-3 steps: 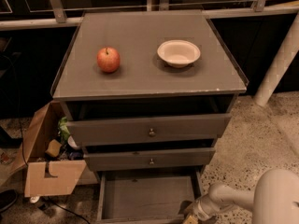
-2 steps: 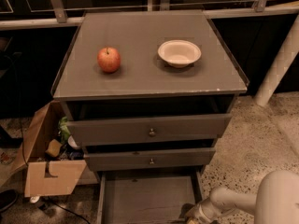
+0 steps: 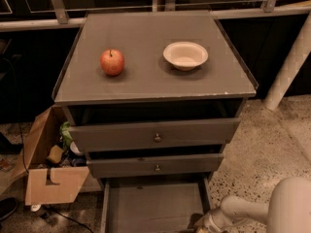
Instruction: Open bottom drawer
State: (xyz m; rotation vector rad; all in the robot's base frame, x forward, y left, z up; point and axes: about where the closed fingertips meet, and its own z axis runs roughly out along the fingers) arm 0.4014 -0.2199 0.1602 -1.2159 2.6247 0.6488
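camera view | we find the bottom drawer point(image 3: 155, 205) pulled out beneath the middle drawer point(image 3: 121, 166), its inner floor showing | the gripper point(image 3: 203, 224) sits low at that drawer's right side; we cannot tell its grasp state | an apple point(image 3: 112, 62) and a bowl point(image 3: 185, 55) rest apart on the cabinet top point(image 3: 146, 84); a cardboard box point(image 3: 51, 183) stands left

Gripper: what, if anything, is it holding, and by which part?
Cannot be told. The gripper is at the picture's bottom edge, by the right wall of the pulled-out bottom drawer, largely out of view.
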